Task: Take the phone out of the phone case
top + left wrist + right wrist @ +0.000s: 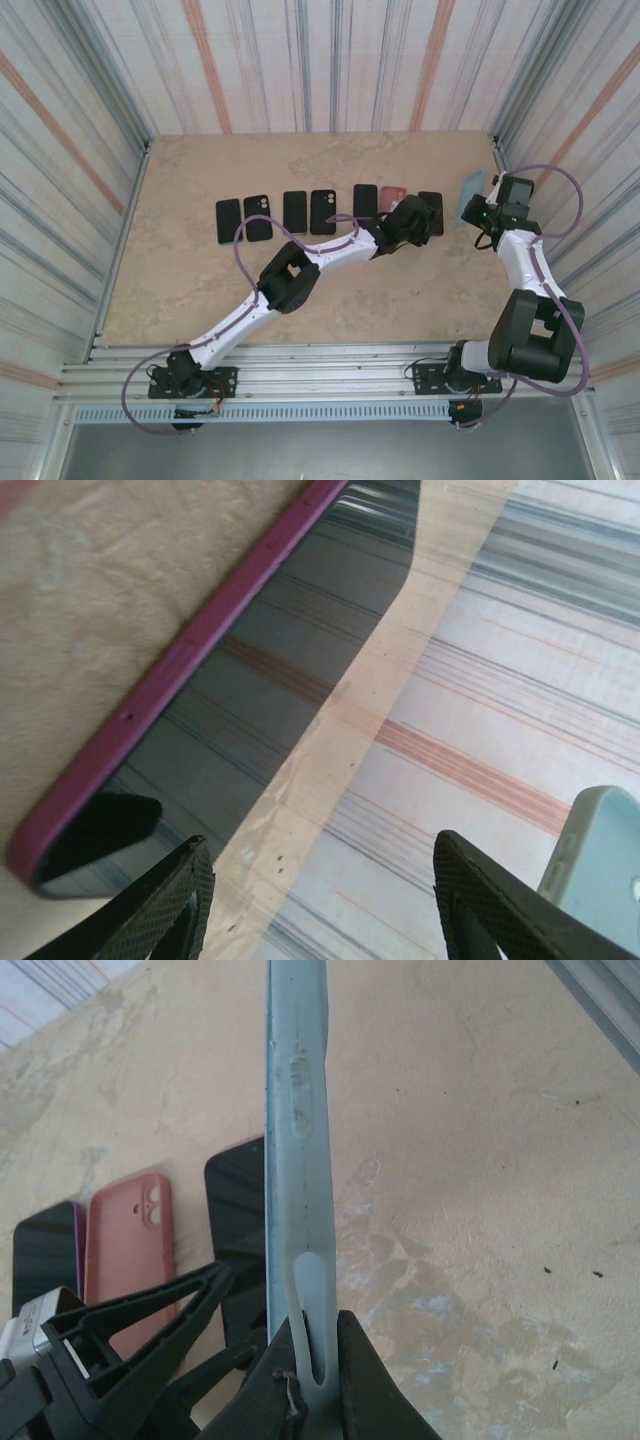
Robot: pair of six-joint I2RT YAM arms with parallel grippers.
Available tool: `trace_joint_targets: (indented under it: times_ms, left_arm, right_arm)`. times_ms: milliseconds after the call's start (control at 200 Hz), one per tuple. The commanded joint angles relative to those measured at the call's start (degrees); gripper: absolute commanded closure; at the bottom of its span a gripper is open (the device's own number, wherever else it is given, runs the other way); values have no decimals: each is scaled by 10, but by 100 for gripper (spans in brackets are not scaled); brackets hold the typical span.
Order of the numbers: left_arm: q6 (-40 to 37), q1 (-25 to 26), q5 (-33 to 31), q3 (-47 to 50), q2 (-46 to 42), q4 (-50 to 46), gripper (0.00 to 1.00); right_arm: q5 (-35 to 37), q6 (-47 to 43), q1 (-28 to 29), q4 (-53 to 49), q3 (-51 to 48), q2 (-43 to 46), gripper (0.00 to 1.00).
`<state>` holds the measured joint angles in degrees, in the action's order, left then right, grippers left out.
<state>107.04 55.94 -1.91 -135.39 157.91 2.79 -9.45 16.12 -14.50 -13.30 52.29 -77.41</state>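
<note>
Pale-blue phone case [298, 1110] stands edge-on, clamped in the right gripper [310, 1345], while a magenta-rimmed phone [270, 670] lies on the tabletop [80, 600] just ahead of the parted left gripper [320, 845].

Bright, even light; faint shadows; striped reflxn on phone [270, 670]; fg maybe soft.

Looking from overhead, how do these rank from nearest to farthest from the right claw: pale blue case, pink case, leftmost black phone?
1. The pale blue case, held in the right gripper itself.
2. The pink case, near the row's right end.
3. The leftmost black phone, at the row's far left end.
</note>
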Motion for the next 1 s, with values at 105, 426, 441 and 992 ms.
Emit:
trace_joint_targets:
  times_ms: [105,426,441,992]
  left_arm:
    - [-103,-16,33,82,-104,70,35]
    - [-242,-56,112,239,-238,159,26]
    - [-248,-56,114,247,-245,163,26]
    - [-339,-110,196,426,-398,240,17]
  right_arm:
    - [-88,-64,-30,-11,28,-50,93]
    - [-147,-114,-59,-27,68,-142,92]
    - [-148,-114,-59,-28,71,-147,92]
    - [-174,-100,-65,-31,140,-273,90]
